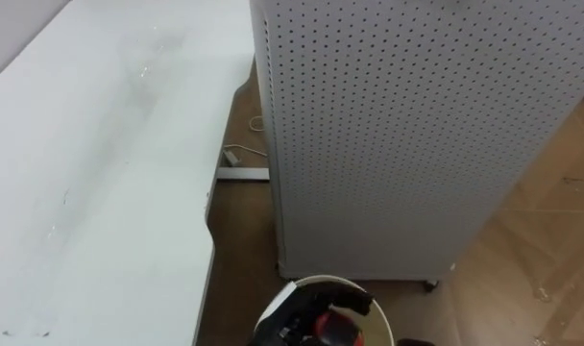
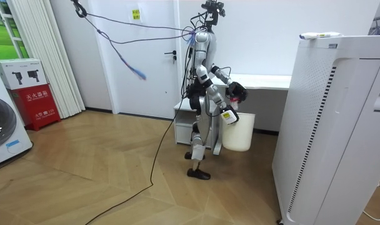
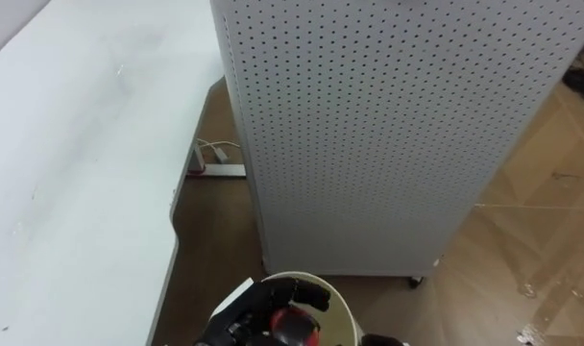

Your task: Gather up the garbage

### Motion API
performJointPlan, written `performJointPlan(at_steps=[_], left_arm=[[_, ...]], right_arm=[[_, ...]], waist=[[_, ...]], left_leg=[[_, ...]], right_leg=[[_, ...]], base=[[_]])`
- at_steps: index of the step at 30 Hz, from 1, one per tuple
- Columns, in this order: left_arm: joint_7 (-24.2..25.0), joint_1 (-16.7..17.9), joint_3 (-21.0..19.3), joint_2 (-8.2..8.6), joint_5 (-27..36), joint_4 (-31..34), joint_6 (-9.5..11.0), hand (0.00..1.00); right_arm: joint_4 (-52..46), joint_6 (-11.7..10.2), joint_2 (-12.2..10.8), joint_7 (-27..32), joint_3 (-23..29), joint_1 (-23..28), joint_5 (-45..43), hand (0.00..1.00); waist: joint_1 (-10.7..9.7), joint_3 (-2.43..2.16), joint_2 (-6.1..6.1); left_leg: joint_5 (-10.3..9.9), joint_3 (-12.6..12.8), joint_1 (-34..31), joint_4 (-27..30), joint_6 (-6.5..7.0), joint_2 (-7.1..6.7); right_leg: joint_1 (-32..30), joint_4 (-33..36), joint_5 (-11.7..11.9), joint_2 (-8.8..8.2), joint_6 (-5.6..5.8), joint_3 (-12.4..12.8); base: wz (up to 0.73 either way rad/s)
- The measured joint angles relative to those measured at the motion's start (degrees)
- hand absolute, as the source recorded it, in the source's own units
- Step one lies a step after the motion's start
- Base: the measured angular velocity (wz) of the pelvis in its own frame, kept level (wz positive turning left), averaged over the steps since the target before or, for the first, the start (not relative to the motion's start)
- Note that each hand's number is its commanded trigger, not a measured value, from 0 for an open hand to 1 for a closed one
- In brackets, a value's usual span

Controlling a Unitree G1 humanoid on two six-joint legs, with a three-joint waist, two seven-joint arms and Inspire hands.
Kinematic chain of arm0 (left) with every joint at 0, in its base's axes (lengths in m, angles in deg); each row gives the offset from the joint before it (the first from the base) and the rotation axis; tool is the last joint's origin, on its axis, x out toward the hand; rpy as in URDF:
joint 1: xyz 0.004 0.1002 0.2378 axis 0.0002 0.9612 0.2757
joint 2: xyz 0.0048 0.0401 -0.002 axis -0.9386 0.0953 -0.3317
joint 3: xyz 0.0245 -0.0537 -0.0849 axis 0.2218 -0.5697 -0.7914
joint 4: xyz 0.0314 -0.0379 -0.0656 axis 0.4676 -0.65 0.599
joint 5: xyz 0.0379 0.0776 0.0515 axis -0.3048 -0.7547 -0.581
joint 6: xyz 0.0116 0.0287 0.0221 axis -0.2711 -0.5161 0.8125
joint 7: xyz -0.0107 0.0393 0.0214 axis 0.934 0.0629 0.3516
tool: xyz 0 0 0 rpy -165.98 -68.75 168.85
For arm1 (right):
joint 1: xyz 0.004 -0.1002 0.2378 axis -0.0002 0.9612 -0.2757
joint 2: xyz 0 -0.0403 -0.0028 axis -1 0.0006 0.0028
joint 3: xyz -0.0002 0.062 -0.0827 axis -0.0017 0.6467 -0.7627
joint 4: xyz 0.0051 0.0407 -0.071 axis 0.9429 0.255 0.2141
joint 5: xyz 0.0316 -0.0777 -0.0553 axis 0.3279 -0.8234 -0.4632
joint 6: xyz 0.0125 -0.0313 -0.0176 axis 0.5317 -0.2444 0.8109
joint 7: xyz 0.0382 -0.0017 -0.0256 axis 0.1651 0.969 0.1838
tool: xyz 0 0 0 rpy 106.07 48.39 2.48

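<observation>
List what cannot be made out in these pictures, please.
- Red object: in the left eye view, the left robot hand curls round it and the bottom edge cuts it.
- Inside of the white bin: in the eye views, hidden by that hand and the edge.
- Right robot hand: in the room view, too small to read.
- Top of the perforated cabinet: cut off by the upper edge.

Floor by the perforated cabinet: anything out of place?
Yes: small pale scraps lie scattered on the wooden floor right of the white perforated cabinet. A white cable with its plug lies loose between that cabinet and the white desk.
</observation>
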Motion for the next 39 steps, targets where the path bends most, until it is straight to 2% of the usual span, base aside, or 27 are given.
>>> performJointPlan(at_steps=[8,12,20,24,26,28,31,33,35,37,39], left_arm=[[0.0,0.2,0.1,0.02,-1.0,0.0,0.2,0.00],[0.0,0.2,0.1,-0.02,-1.3,0.0,0.6,0.00],[0.7,0.1,0.1,-0.78,-1.0,0.3,1.0,0.00],[0.9,0.2,-0.4,-1.23,-1.5,2.7,1.0,0.00],[0.9,0.2,-0.6,-1.88,-1.5,4.5,1.1,0.00],[0.6,0.2,-0.7,-2.77,-4.6,6.1,1.3,0.00],[0.2,0.5,-2.3,-4.15,-9.8,10.2,1.3,0.00],[-0.9,1.0,-3.5,-4.44,-13.2,13.7,1.4,0.00],[-2.1,1.0,-4.8,-4.38,-14.9,16.5,2.1,0.00],[-5.5,0.6,-6.6,-3.98,-16.7,18.0,4.5,0.00],[-8.3,0.0,-7.6,-3.93,-17.2,18.1,5.7,0.00]], right_arm=[[-0.2,-0.1,0.4,1.4,-0.2,0.5,-0.2,1.00],[-0.3,-0.8,0.6,1.5,-0.1,0.6,0.0,1.00],[-3.7,-0.8,0.5,2.0,-0.2,1.8,0.1,1.00],[-5.1,-0.8,0.5,2.2,-0.1,2.7,0.1,1.00],[-6.3,-0.8,0.5,2.6,-0.1,3.2,0.1,1.00],[-6.4,-0.8,0.5,2.6,0.1,3.6,0.0,1.00],[-6.7,-1.2,0.6,2.6,0.6,4.4,-0.2,1.00],[-6.9,-1.5,0.6,2.7,0.7,5.0,-0.2,1.00],[-7.0,-1.8,0.6,2.7,1.1,5.7,0.3,1.00],[-7.0,-2.1,0.6,3.3,1.2,6.5,0.8,1.00],[-7.0,-2.4,0.6,3.8,1.7,7.2,0.8,1.00]], waist=[[0.1,0.25,-0.48],[-0.1,0.16,-1.18],[-0.2,0.11,-1.40],[-0.2,0.21,-2.35],[-0.4,0.07,-2.96],[-0.5,0.02,-3.49],[-0.6,0.03,-3.48],[-0.4,0.00,-3.44],[-0.3,-0.03,-3.38],[-0.4,-0.10,-3.27],[-0.7,-0.17,-3.14]], left_leg=[[0.0,0.4,0.1,0.0,0.02,-0.11],[0.0,0.7,0.1,0.1,0.02,-0.13],[0.0,0.7,0.2,0.0,0.02,-0.02],[0.0,0.7,2.0,-0.2,0.02,-0.02],[0.0,0.7,2.4,-0.2,0.02,-0.04],[0.0,0.7,3.4,-0.2,0.02,-0.06],[0.0,0.9,3.8,-0.3,0.03,-0.06],[0.0,1.2,4.0,-0.4,0.03,-0.06],[0.0,1.4,4.3,-0.4,0.03,-0.19],[0.0,1.9,5.2,-0.3,0.03,-0.10],[0.0,2.1,5.7,-0.4,0.03,-0.12]], right_leg=[[-0.3,0.4,0.0,-0.05,0.00,0.3],[-0.3,0.4,0.0,-0.01,0.00,0.3],[-0.2,0.4,0.0,-0.02,0.01,0.2],[1.5,0.2,-0.1,-0.02,0.07,0.2],[2.2,-0.3,-0.1,-0.02,0.07,0.2],[3.4,-0.6,0.0,0.01,0.10,0.2],[3.7,-0.5,0.0,0.01,0.11,0.4],[3.7,-0.4,0.0,0.16,0.13,1.0],[3.8,-0.4,0.1,0.26,0.18,1.4],[4.4,-0.1,0.1,0.23,0.18,1.6],[4.7,0.0,0.1,0.15,0.18,1.7]], base=[[0.00],[-0.01],[0.00],[0.00],[0.00],[0.00],[0.00],[-0.07],[-0.10],[-0.09],[-0.08]])
